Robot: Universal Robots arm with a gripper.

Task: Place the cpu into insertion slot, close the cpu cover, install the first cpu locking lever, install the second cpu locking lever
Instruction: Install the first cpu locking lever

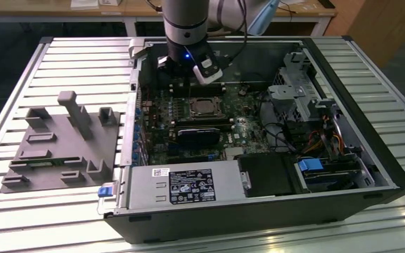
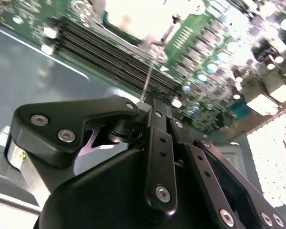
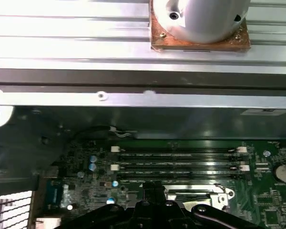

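Up close, the gripper [image 2: 155, 102] linkage looms, jaws shut on nothing, right at a thin wire locking lever [image 2: 148, 76] — so a lever step looks to be in hand. Meanwhile the cpu [image 1: 204, 108] sits in the insertion slot [image 1: 217, 108], just beside the memory slots [image 3: 178, 162]. Latching likely calls for a steady, controlled push — that wire looks springy.

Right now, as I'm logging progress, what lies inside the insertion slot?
A dull grey square, apparently the cpu, lies inside the silvery rim of the insertion slot; what lies beneath is covered.
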